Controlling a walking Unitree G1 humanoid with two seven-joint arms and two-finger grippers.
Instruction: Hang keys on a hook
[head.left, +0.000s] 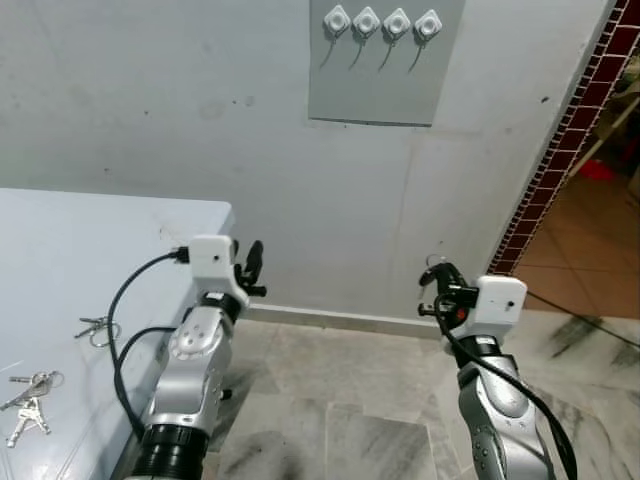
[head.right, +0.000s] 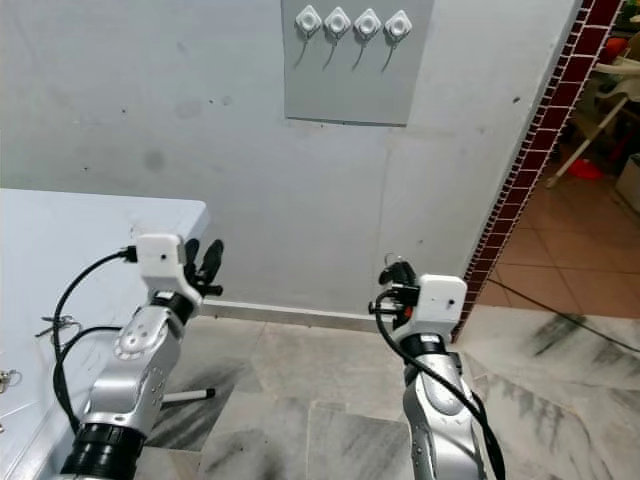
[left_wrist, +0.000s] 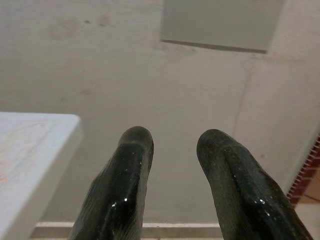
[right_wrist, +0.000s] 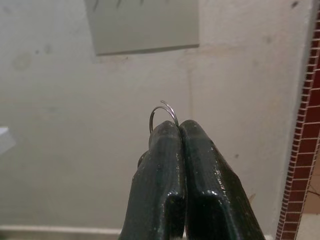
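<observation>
Black fingers of the right gripper (right_wrist: 179, 131) are pressed together on a thin wire key ring (right_wrist: 162, 114), whose loop pokes out above the tips; the silver right arm is raised and points at the grey wall. High on that wall, a grey panel (head.left: 385, 85) carries four hooks (head.left: 381, 24). The left gripper (left_wrist: 172, 145) is raised beside the white table (head.left: 60, 250), fingers parted and empty. Two more key bunches (head.left: 30, 400) lie on the table.
</observation>
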